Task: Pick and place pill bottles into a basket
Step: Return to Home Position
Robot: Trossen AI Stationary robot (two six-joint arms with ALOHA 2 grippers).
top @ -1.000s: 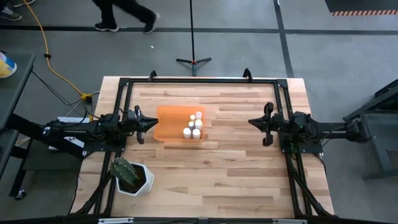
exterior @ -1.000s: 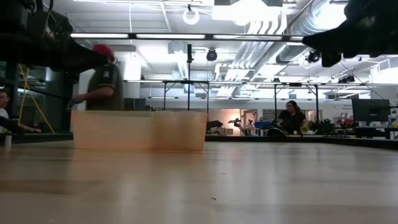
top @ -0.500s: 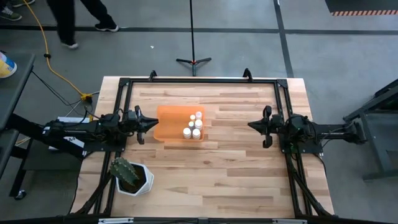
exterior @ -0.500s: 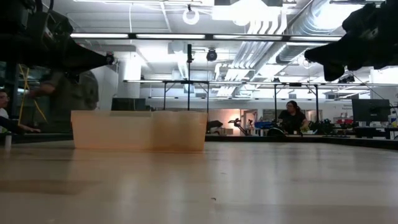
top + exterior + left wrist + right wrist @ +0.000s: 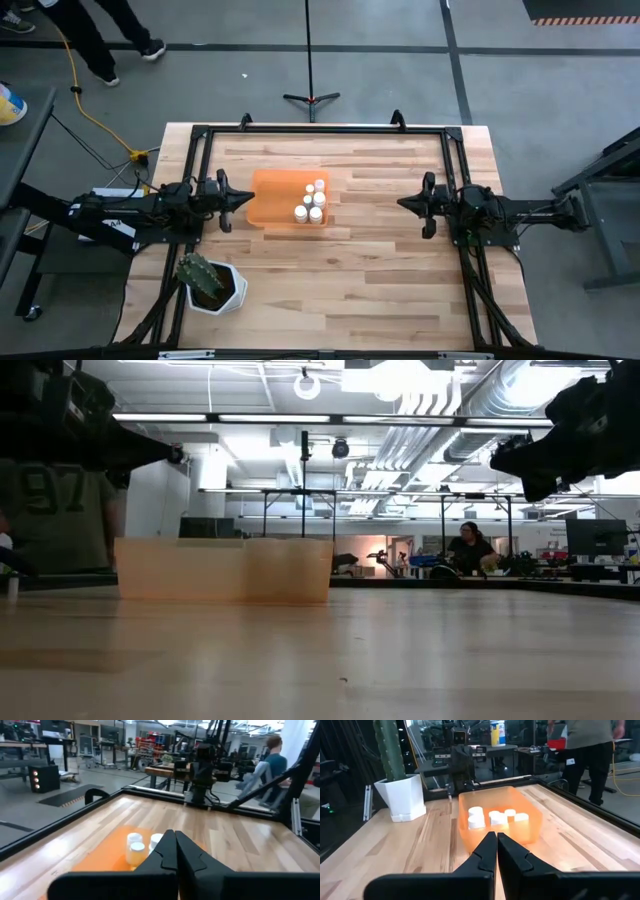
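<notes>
The orange basket [image 5: 272,200] stands on the table left of centre. Several white pill bottles [image 5: 312,203] stand upright on its floor, near its right end; they also show in the left wrist view [image 5: 134,847] and the right wrist view [image 5: 495,817]. My left gripper [image 5: 245,199] is shut and level, higher than the basket's rim, at the basket's left end. My right gripper [image 5: 402,202] is shut and level above the bare table, well to the right of the basket, pointing at it. Neither holds anything.
A white pot with a green cactus [image 5: 210,283] stands near the table's front left corner. A black frame [image 5: 325,128] runs along the table's far edge and sides. Bare wood lies between the basket and my right gripper. A person walks on the floor beyond the far edge.
My right gripper has sunk a little toward the table, staying level and shut. The basket and bottles have kept still. A person beyond the table has walked toward the left.
</notes>
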